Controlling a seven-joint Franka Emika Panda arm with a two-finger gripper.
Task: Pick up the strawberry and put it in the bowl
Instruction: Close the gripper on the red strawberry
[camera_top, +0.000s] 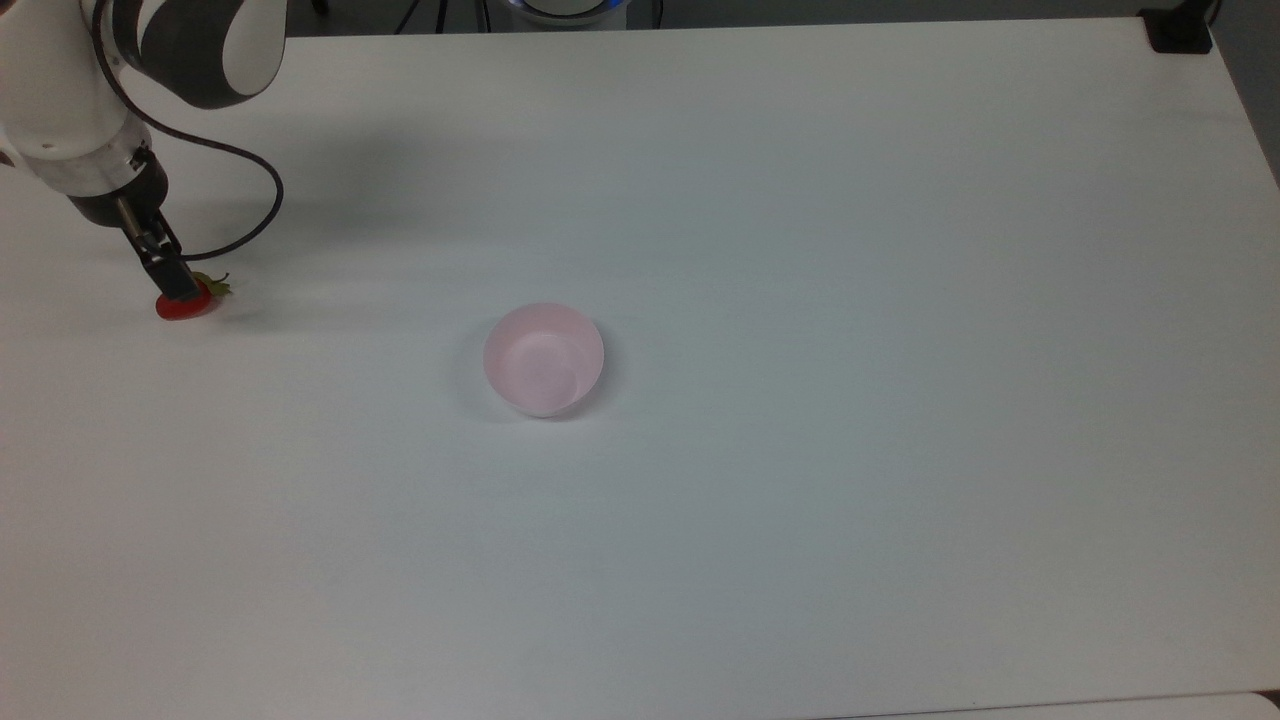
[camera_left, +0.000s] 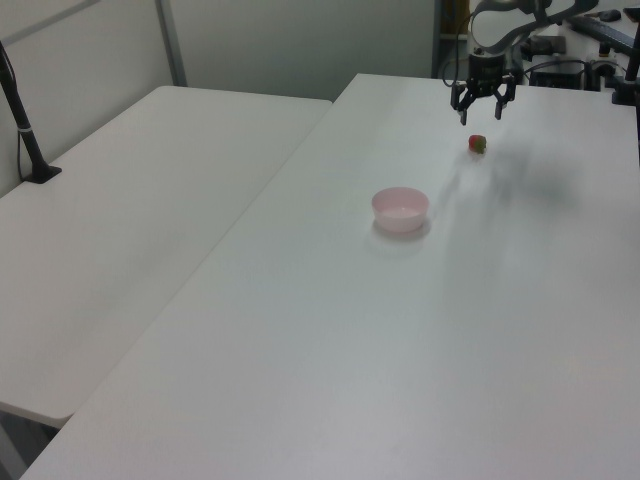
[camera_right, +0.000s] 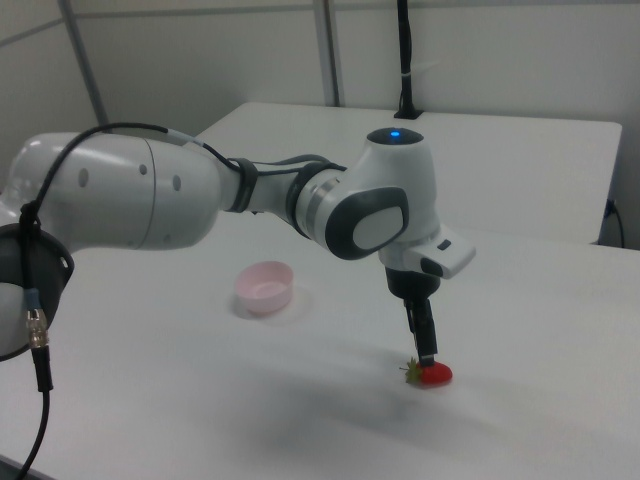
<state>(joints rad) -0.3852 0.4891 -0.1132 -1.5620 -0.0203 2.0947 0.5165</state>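
Strawberry (camera_top: 186, 304): small, glossy red, green leafy cap; lies on its side on the white bench (camera_top: 800, 520) at the far left of the top view's frame, a little above mid-height, cap pointing toward the top view's right. In the left view the strawberry (camera_left: 478, 144) sits in the upper right of the frame; in the right view the strawberry (camera_right: 432, 374) lies low and right of centre, cap toward the right view's left. Bowl (camera_top: 544, 359): small, round, pale pink, plain walls, upright and holding nothing; stands left of centre in the top view, well apart from the strawberry. Bowl (camera_left: 400, 209) in the left view is right of centre in the upper half of the frame; bowl (camera_right: 264, 287) in the right view is near mid-frame, left of the fruit. End effector (camera_left: 482, 113): black, two fingers, pointing straight down; fingers spread apart and released in the left view, holding nothing, hanging just above the strawberry. In the top view the end effector (camera_top: 181, 288) overlaps the upper edge of the fruit; in the right view the end effector (camera_right: 427, 357) comes down to the top of the strawberry, and contact cannot be told. Arm (camera_right: 200, 205): white and grey, reaching across the left of the right view's frame. Cable (camera_top: 262, 215): black, looping from the wrist in the top view's upper left.
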